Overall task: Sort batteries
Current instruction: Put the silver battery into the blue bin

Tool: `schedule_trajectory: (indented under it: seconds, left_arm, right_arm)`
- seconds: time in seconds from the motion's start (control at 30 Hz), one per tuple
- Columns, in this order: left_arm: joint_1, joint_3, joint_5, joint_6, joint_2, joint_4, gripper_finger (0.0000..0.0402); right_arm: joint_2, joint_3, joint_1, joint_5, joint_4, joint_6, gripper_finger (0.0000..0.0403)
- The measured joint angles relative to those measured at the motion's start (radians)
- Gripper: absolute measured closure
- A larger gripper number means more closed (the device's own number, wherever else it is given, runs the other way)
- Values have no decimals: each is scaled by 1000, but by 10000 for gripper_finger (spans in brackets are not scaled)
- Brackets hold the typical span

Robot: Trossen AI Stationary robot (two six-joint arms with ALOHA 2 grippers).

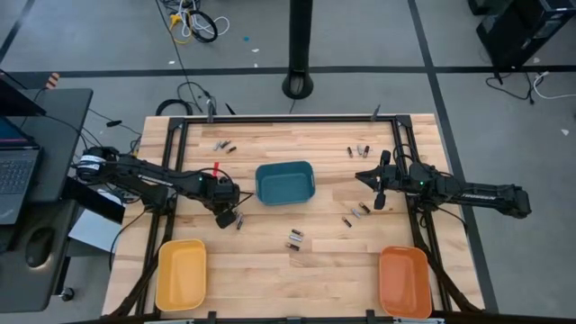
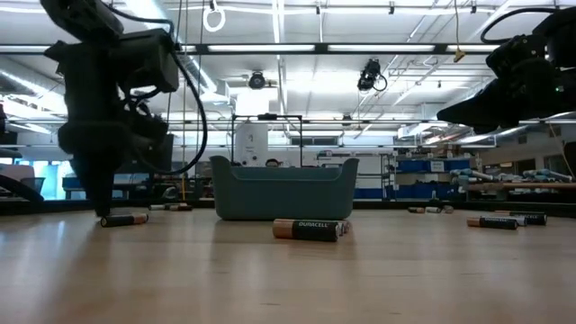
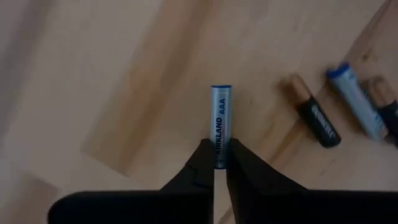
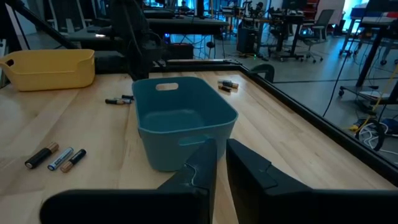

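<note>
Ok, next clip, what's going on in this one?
A two-armed robot is sorting batteries on a wooden table. The left gripper has its fingers shut on a silver AAA battery, low over the wood left of the teal bin. The right gripper hangs right of that bin, holding nothing. Other batteries lie scattered about. The yellow tray and orange tray at the near corners look empty.

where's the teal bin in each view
High view: teal bin at table centre, between both arms.
Low view: centre, behind a Duracell battery.
Left wrist view: not in it.
Right wrist view: centre, just beyond the fingers.
Shared landmark: yellow tray, also in right wrist view.
</note>
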Motion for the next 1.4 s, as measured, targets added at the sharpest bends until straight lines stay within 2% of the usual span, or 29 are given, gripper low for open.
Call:
schedule_trajectory:
  seconds: [0.3, 0.47, 0.63, 0.77, 0.93, 1.2, 1.4]
  left_arm:
    - [0, 151, -57, 57, -1, -184, 377]
    - [1, 291, -122, 79, -2, -324, 377]
    - [1, 451, -199, 143, -2, -391, 377]
    - [22, 550, -213, 216, -1, -351, 377]
    - [80, 604, -214, 326, 47, -300, 377]
    - [150, 636, -146, 521, 220, -110, 377]
    - [184, 677, -132, 615, 377, -79, 376]
  right_arm:
    - [0, 0, 0, 0, 0, 0, 355]
    - [0, 0, 0, 0, 0, 0, 355]
    - [0, 0, 0, 0, 0, 0, 355]
    - [0, 0, 0, 0, 0, 0, 355]
    - [0, 0, 0, 0, 0, 0, 355]
    - [0, 0, 0, 0, 0, 0, 355]
    - [0, 0, 0, 0, 0, 0, 355]
